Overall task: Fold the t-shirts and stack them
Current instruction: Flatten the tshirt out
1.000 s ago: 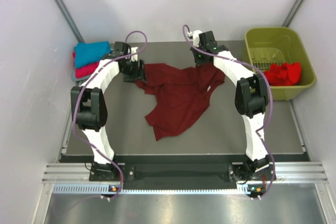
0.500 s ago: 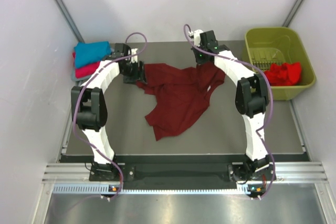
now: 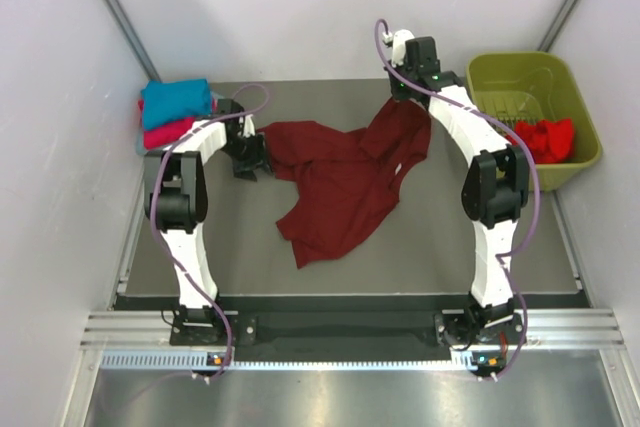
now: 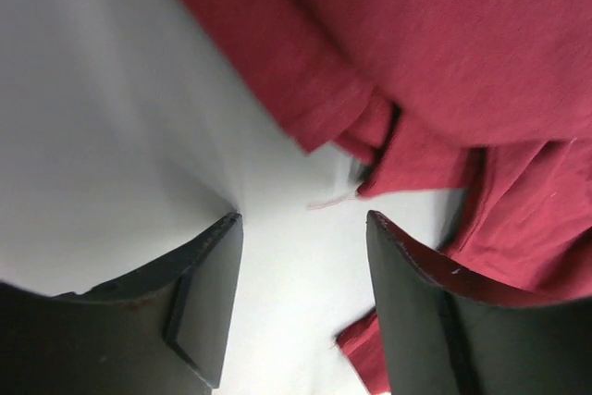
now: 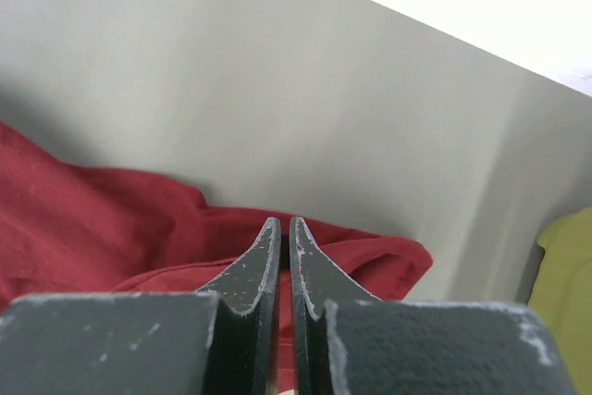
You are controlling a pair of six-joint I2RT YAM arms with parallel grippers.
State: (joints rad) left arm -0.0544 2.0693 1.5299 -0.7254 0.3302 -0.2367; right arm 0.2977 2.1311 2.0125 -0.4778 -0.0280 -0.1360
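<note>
A grey table lies in front of my two arm bases. Nearest me on it is the loose lower edge of the dark maroon t-shirt, which lies crumpled and unfolded across the middle of the table.

Farther back on the left, my left gripper sits low at the shirt's left edge. In the wrist view, my left gripper has its fingers spread wide apart with bare table between them. The maroon cloth lies bunched just beyond the tips.

Farther back on the right, my right gripper pinches the shirt's far right corner, and the cloth rises to it. In the wrist view, my right gripper has its fingers pressed nearly together over the maroon fabric.

At the far left corner a teal t-shirt rests on a pink-red t-shirt. At the far right an olive-green basket stands with a bright red t-shirt bunched inside it.
</note>
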